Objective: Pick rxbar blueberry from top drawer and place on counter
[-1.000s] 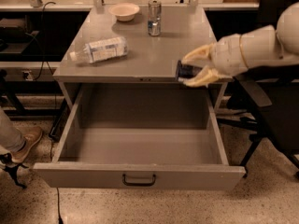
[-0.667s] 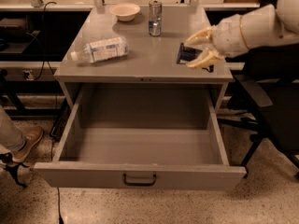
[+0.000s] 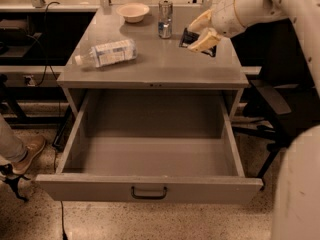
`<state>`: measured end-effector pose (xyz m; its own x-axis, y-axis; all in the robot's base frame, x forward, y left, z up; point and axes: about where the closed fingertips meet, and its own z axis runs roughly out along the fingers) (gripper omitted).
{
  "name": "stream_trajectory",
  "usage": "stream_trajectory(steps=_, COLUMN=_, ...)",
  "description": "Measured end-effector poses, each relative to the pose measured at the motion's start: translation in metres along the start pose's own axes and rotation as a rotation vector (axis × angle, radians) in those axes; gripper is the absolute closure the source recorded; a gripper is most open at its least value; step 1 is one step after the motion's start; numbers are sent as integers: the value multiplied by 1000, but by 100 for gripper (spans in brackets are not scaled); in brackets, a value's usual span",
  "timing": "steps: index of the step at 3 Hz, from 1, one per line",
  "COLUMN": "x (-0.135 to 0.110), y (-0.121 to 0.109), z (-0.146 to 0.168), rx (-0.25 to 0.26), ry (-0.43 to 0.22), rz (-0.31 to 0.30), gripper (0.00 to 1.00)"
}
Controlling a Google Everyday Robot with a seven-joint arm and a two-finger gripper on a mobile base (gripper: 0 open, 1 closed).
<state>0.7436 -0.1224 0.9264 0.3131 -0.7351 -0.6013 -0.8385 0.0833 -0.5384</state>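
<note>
1. Upper right of the frame, the gripper (image 3: 198,34) sits low over the far right part of the counter (image 3: 165,61), at the end of a pale arm (image 3: 260,4) that reaches in from the right edge.
2. Its two cream fingers (image 3: 202,20) are opening around the snack bar (image 3: 188,37), one above it and one below.
3. Only a dark strip of the snack bar shows between the fingers, and I cannot tell whether it touches the counter.
4. Just left of the gripper, a can (image 3: 165,19) stands upright near the back of the counter.
5. Further left along the back edge is a pale bowl (image 3: 133,12), apart from the can.
6. A clear plastic bottle (image 3: 107,52) with a white label lies on its side on the left half of the counter, cap pointing left, well apart from the gripper.
7. Below the counter, the drawer (image 3: 90,186) is pulled wide open across the middle and lower frame, its grey floor and walls in full view.
8. A dark curved handle (image 3: 149,192) sits at the centre of the drawer's front panel.
9. At the lower left edge, a tan shoe (image 3: 29,153) rests on the speckled floor (image 3: 200,221), beside the drawer.
</note>
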Motion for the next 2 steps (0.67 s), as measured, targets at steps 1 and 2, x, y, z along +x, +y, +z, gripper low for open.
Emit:
stream_trajectory(steps=1, x=2, y=-13, z=15, rx=-11, ry=1, rz=23, gripper=53)
stream_trajectory(steps=2, x=1, y=-20, z=20, rx=-17, ry=1, rz=35, gripper=29)
